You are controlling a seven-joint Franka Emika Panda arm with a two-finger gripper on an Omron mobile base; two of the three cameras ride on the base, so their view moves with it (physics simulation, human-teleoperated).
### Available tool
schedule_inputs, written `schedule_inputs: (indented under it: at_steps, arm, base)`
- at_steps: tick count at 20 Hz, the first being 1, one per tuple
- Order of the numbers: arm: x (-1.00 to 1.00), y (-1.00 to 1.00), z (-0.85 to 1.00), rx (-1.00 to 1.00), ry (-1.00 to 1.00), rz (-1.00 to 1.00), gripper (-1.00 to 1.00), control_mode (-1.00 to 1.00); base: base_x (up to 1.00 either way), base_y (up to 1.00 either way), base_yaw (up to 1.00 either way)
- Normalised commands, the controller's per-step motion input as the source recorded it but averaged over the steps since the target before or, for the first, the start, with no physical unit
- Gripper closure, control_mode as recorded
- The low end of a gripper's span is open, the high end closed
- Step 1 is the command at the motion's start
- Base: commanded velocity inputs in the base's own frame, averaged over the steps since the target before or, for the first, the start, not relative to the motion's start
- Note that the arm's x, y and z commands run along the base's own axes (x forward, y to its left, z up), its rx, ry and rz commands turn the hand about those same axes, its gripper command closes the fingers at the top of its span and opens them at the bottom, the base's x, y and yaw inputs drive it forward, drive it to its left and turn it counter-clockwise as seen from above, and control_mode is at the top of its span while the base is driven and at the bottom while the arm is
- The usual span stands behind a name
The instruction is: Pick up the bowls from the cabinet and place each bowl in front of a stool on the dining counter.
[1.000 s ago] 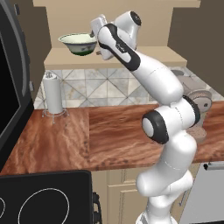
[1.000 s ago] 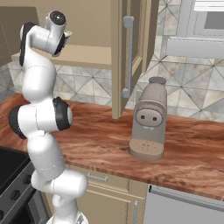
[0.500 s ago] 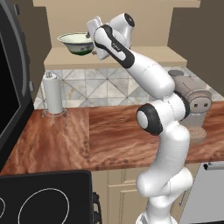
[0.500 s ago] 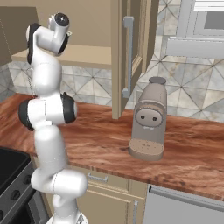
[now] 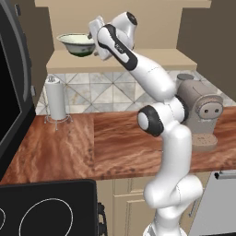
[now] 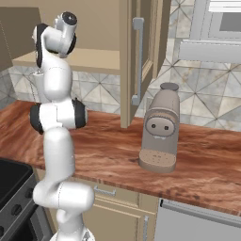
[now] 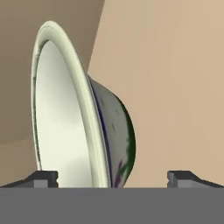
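1. Since a second ago the arm has swung its hand to the left; the bowl itself has shifted along with it.
2. The gripper [image 7: 112, 177] is spread wide, one fingertip [image 7: 43, 178] on each side of the bowl's rim, holding nothing.
3. The bowl sits upright on the cabinet [image 5: 138, 57] shelf, above the paper towel roll [image 5: 56, 97].
4. A coffee machine [image 5: 199, 110] stands on the counter [image 5: 69, 145] to the right.

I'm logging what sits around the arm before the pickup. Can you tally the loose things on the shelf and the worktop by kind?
Bowls: 1, on the cabinet shelf
Paper towel rolls: 1, upright on its holder
Coffee machines: 1
Total: 3
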Motion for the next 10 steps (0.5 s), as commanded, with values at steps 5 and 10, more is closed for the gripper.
schedule_inputs:
  at_steps: [5,10]
  arm:
    - [0.14,0.13,0.0,0.0,0.06,0.02,1.0,-1.0]
    - [0.08,0.17,0.0,0.0,0.05,0.01,1.0,-1.0]
  base:
    - [0.0,0.0,0.0]
    - [0.0,0.0,0.0]
